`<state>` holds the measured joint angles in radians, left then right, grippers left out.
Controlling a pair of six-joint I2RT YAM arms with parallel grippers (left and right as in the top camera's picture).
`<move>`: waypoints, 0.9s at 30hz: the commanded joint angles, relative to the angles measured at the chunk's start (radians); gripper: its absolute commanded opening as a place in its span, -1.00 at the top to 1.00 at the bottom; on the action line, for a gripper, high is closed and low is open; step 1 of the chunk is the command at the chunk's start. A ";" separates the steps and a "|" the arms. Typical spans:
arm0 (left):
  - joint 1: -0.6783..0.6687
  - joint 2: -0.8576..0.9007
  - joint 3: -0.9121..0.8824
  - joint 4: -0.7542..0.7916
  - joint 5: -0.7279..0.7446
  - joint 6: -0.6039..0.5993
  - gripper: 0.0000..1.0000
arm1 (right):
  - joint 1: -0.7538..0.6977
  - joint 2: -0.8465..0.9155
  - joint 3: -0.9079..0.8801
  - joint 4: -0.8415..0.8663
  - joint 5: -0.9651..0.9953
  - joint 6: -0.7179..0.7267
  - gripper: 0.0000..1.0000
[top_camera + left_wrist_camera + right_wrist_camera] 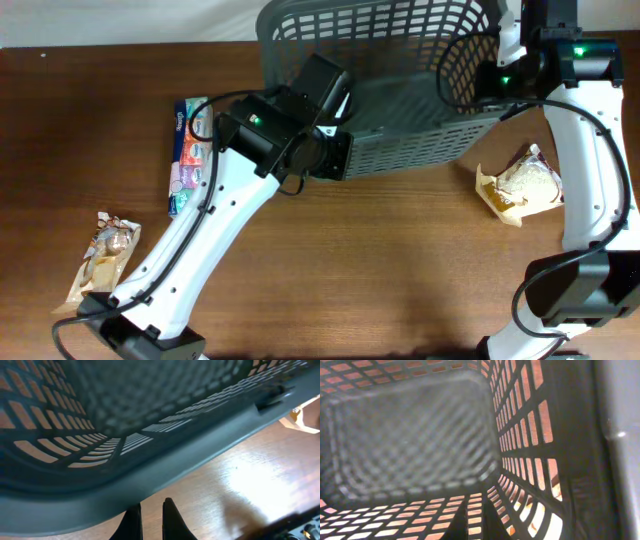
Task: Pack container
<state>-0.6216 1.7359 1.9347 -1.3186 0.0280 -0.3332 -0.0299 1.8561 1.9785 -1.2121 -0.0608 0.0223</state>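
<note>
Wooden table [400, 260]: one container [400, 60], tilted, far centre-right. One blue packet [190, 155], two tan snack packets [105, 260] [525, 185]. Two hands, both pressed together: left hand [151, 505] beside the rim, right hand [508, 42] inside the container.

The left arm [225, 215] is built of long, smooth white shells joined by chunky black housings, one of which carries a small green light [255, 120]. A thin black cable [200, 205] runs along the white shell and curls near the joints. The arm's base [130, 340] is black too. The right arm [585, 170] has the same curved white shells and black joints, with two green lights [578, 50] on its upper housings, a black cable [560, 101] arching beside it and a black base [565, 290]. In the left wrist view, the left gripper [151, 506] shows two slim black fingers [172, 522] that taper to narrow tips.
</note>
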 commanded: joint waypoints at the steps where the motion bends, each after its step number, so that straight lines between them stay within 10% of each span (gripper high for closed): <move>1: -0.001 0.003 -0.008 0.004 -0.076 0.016 0.96 | 0.004 0.003 0.003 -0.019 0.005 0.004 0.92; 27: 0.024 -0.039 -0.008 -0.010 -0.077 0.017 0.97 | 0.004 -0.004 0.046 -0.006 -0.056 0.000 0.92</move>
<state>-0.5869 1.7359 1.9347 -1.3281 -0.0341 -0.3328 -0.0299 1.8561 1.9785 -1.2236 -0.0761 0.0231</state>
